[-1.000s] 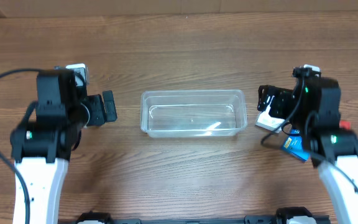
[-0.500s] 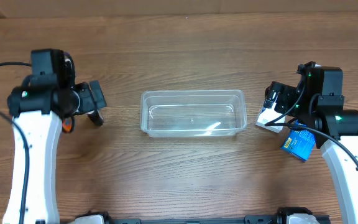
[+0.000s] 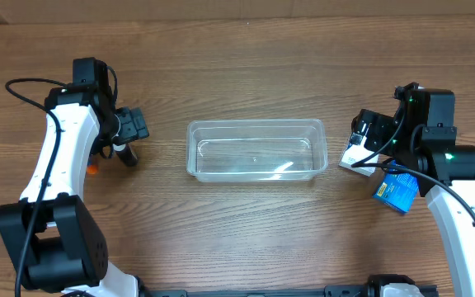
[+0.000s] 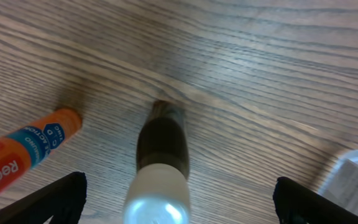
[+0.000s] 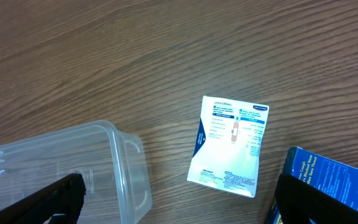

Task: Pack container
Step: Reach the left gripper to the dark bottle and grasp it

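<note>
Sizing up a light, slippery tub before we pack it

We work on a brown wood-grain table (image 3: 246, 66). At its middle sits the clear rectangular plastic container with rounded corners and a rim (image 3: 256, 124), empty and upright, its long sides running left to right, well apart from both arms.

We judge the tub to be light and thin-walled. It should skid easily on the smooth wood, and its sides should flex if pinched hard. If we must steady or shift it, the stiff rim at a short end looks the best place to hold, with one finger inside the wall and one outside.

Our right gripper (image 5: 179, 186) hangs just beside the tub's right end, jaws spread wide and holding nothing. Below it lie a blue cardboard box (image 5: 328, 180) and a flat white printed packet (image 5: 230, 146), near each other but not touching.

Our left gripper (image 4: 179, 190) hovers left of the tub, jaws also wide and empty. It is lined up over a small dark brown bottle with a pale cap (image 4: 162, 146). An orange tube with a blue label (image 4: 30, 149) lies beside the bottle.
</note>
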Tool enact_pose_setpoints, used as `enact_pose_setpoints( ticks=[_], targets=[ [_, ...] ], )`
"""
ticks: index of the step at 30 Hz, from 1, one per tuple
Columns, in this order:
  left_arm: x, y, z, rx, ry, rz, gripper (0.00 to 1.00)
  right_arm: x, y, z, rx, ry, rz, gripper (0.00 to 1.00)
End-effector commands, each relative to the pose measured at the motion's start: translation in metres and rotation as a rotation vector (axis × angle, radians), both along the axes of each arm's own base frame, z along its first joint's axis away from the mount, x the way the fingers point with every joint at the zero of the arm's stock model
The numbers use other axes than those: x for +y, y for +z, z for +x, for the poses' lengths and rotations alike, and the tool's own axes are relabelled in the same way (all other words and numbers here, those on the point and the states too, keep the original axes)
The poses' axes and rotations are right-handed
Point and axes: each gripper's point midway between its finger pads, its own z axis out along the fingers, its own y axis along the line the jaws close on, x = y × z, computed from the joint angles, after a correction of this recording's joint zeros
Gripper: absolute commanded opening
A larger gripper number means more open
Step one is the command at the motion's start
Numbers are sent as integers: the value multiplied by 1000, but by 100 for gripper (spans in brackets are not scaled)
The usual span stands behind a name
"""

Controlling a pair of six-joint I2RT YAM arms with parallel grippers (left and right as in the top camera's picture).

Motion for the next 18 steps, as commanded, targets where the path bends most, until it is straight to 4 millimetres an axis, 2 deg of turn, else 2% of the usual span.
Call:
enact_pose_setpoints(
  ticks=[1, 4, 5, 6, 10, 12, 14, 16, 18],
  targets=[
    [10, 0, 4, 6, 41, 34, 92, -2, 17, 6, -47, -6, -4, 100],
    [10, -5, 4, 19, 43, 35, 78, -2, 17, 6, -46, -7, -4, 100],
    [10, -7, 4, 24, 44, 34, 65, -2, 17, 6, -46, -6, -4, 100],
    [10, -8, 4, 29, 44, 34, 59, -2, 17, 6, -46, -6, -4, 100],
    [10, -9, 4, 31, 44, 33, 48, -2, 17, 6, -46, -6, -4, 100],
    [10, -9, 3, 31, 44, 33, 38, -2, 17, 6, -46, -6, -4, 100],
    [10, -9, 4, 31, 44, 33, 35, -2, 17, 6, -46, -7, -4, 100],
    [10, -9, 3, 32, 44, 33, 27, -2, 17, 6, -46, -6, -4, 100],
    [10, -9, 3, 32, 43, 33, 11, -2, 17, 6, -46, -7, -4, 100]
  ],
)
